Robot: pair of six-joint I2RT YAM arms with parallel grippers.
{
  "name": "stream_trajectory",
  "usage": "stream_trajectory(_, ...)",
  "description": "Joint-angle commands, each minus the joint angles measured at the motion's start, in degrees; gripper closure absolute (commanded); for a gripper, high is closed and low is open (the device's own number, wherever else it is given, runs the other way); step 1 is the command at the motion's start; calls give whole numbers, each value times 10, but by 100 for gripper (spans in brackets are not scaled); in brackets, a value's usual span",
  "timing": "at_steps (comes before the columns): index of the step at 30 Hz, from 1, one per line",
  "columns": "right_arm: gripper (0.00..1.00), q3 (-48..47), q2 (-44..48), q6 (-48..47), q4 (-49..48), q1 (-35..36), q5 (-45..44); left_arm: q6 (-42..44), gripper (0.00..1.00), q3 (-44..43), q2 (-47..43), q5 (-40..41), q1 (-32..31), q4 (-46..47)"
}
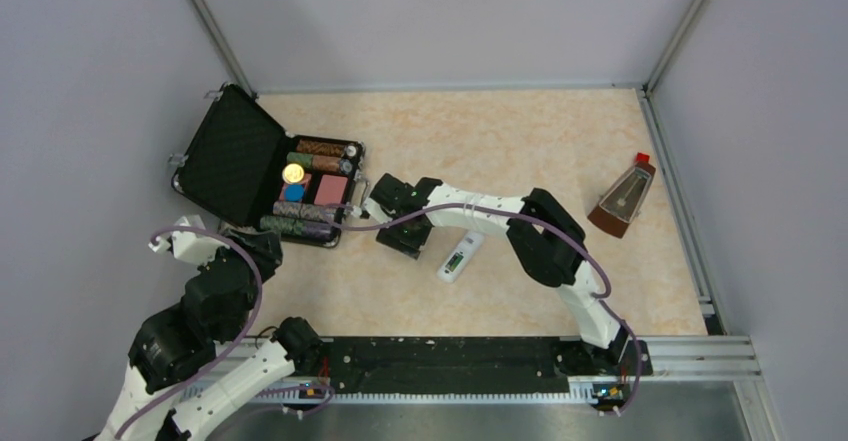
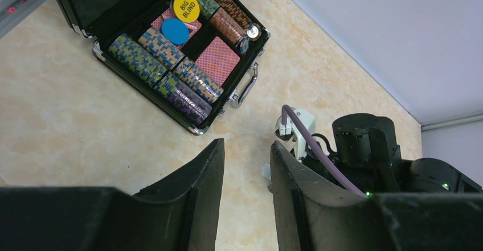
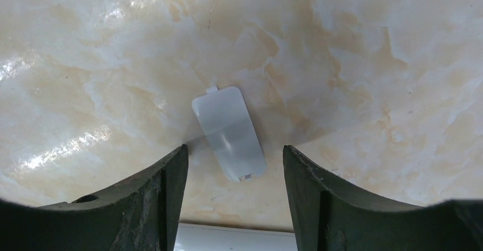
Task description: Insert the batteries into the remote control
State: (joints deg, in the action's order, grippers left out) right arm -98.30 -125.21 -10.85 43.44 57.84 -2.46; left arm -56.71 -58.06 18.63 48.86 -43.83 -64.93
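The white remote control [image 1: 458,258] lies on the table mid-view, with a small green and dark patch on its upper face; I cannot tell whether that patch is the batteries. No loose batteries show. My right gripper [image 1: 398,239] hangs low just left of the remote, open and empty [image 3: 234,165]. A small loose white cover piece [image 3: 229,131] lies flat on the table between and just beyond its fingertips, untouched. My left gripper [image 1: 262,249] is at the left, below the black case, open and empty [image 2: 246,160].
An open black case [image 1: 262,166] of coloured chip rolls, cards and a yellow disc stands at the back left, also in the left wrist view [image 2: 188,52]. A brown metronome [image 1: 622,201] stands at the right. A white strip [image 3: 233,238] shows under the right fingers.
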Motion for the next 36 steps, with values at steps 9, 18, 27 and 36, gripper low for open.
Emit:
stream_trajectory(9, 55, -75, -73, -35, 80, -8, 30, -4, 60, -18, 14, 2, 2, -8)
stream_trajectory(18, 67, -56, -41, 68, 54, -16, 6, -5, 60, -9, 19, -3, 2, 1)
stream_trajectory(27, 68, 15, 75, 320, -3, -21, -69, -1, 60, 12, 20, -26, 2, 25)
stream_trajectory(36, 68, 164, 199, 632, -112, -55, -58, 63, 52, 87, 23, -161, 2, 177)
